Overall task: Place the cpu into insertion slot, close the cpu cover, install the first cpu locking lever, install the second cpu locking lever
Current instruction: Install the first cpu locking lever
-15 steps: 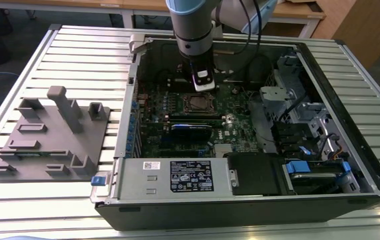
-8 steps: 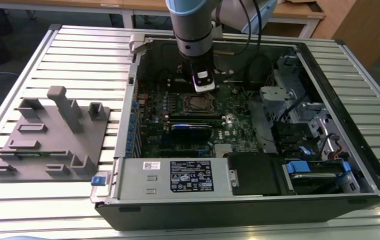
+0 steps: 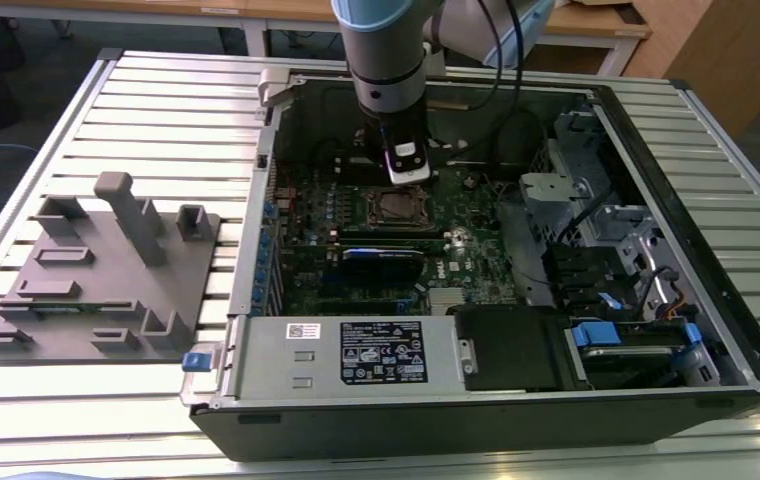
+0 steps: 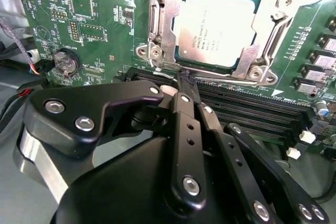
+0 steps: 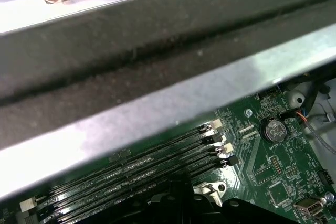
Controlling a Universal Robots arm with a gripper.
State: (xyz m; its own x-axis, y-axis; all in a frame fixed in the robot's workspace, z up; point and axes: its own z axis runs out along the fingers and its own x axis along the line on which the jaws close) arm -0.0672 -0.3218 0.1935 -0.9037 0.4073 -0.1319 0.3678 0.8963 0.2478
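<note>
Inside the open computer case (image 3: 487,425) on the bench (image 3: 127,100), the tool (image 3: 407,180) hangs over the board with the insertion slot (image 3: 395,205) just at its six o'clock in the exterior view. In the second wrist view the cpu (image 4: 216,27) sits in the slot with the cpu cover (image 4: 164,30) flat around it. The tool's fingers (image 4: 181,114) are drawn together at the cover's nearest edge, and I cannot tell whether they pinch anything

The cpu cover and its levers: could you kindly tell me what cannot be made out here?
Second wrist view: the tool covers part of the cpu cover edge, so lever latching is unclear.
Exterior view: the insertion slot is too small for detail.
First wrist view: a grey metal bar blocks what lies behind.
</note>
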